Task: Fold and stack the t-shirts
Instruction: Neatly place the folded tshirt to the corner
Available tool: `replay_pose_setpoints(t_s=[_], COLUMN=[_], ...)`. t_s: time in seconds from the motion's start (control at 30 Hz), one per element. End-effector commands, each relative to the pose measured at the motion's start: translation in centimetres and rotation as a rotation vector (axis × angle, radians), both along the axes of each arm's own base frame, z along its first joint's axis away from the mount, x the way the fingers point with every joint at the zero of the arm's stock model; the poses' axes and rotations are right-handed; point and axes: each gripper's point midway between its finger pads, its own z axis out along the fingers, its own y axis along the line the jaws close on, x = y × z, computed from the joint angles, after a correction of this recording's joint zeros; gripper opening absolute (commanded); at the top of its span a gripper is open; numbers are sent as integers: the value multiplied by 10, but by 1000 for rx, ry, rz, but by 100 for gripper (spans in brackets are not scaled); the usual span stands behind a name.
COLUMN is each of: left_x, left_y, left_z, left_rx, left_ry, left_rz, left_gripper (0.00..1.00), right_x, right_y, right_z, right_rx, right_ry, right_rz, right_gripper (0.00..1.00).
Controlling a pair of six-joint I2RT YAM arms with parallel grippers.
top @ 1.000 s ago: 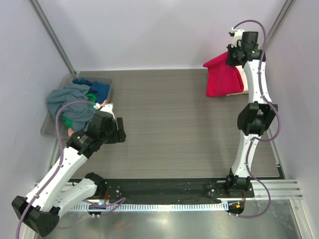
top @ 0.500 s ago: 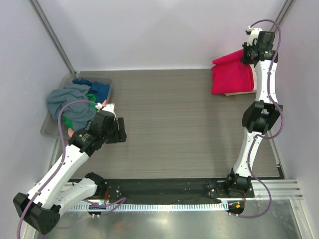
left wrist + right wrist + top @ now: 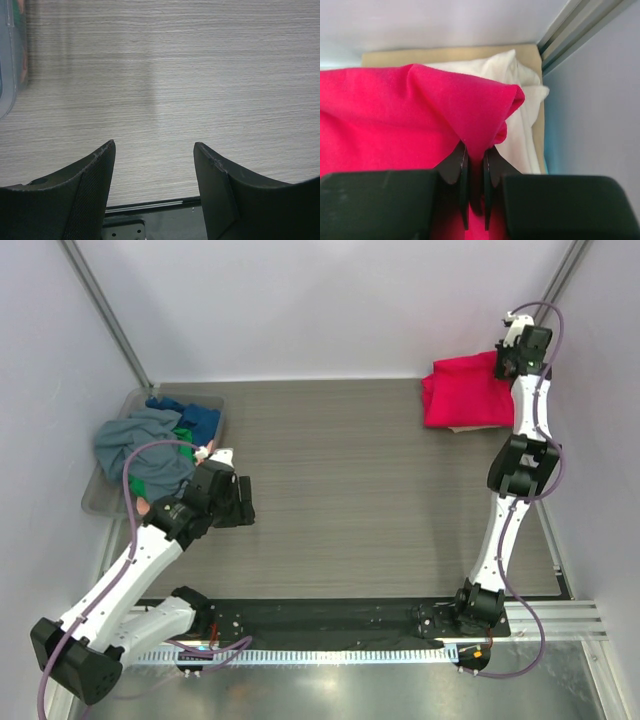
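Observation:
The red t-shirt lies folded at the back right of the table, on top of the cream-white t-shirt, whose edge peeks out below it. My right gripper is shut on the red shirt's far right corner; in the right wrist view the red cloth is pinched between the fingers, with the cream-white shirt beyond. My left gripper is open and empty over bare table at the left. Grey, blue, green and pink shirts are piled in the bin.
A clear plastic bin with the heaped shirts stands at the far left; its corner shows in the left wrist view. Walls close in the back and the right side. A black rail runs along the near edge.
My right gripper has carried the red shirt's corner right and back, laying it flatter over the cream-white shirt. My left arm has shifted slightly.

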Motion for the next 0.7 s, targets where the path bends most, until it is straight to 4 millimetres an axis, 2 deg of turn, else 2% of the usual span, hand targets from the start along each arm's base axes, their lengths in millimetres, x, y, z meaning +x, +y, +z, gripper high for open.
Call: replay_pose_setpoints(t_s=[0.0,0.03,0.07,0.17,0.23,0.27,0.3,0.33,0.43,0.53,0.57,0.63,0.67], left_x=[6,7,6,6,8,8,7,8,7,7,7,6,6], left_y=[1,1,1,2,1,2,2,2,2,2,2,3,3], left_z=[1,1,0,-2,-3,-3,-3,-3,-3,-1,0,2,4], left_rx=[5,8,9,18,18,19,21,21,20,15,12,9,5], left_ry=[-21,-20,-16,-7,-7,-6,-3,-3,-3,-14,-16,-26,-33], left_rz=[6,6,4,9,9,11,11,11,10,10,11,11,11], left_gripper=[65,65,65,65,65,65,65,65,65,65,65,65,65], right_x=[33,38,43,52,58,59,60,60,57,51,46,38,29], right_y=[-26,-30,-32,-42,-51,-55,-55,-57,-61,-68,-69,-74,-75], right_z=[68,74,67,71,57,57,51,40,31,41,64,83,113], right_rx=[-109,-116,-114,-111,-105,-108,-104,-103,-94,-92,-98,-101,-107], right_ry=[-273,-321,-332,-413,-428,-451,-447,-435,-424,-443,-477,-511,-554], right_rz=[-53,-61,-61,-80,-104,-121,-131,-140,-167,-233,-247,-295,-317], right_gripper=[1,1,1,1,3,6,11,28,67,77,78,81,82])
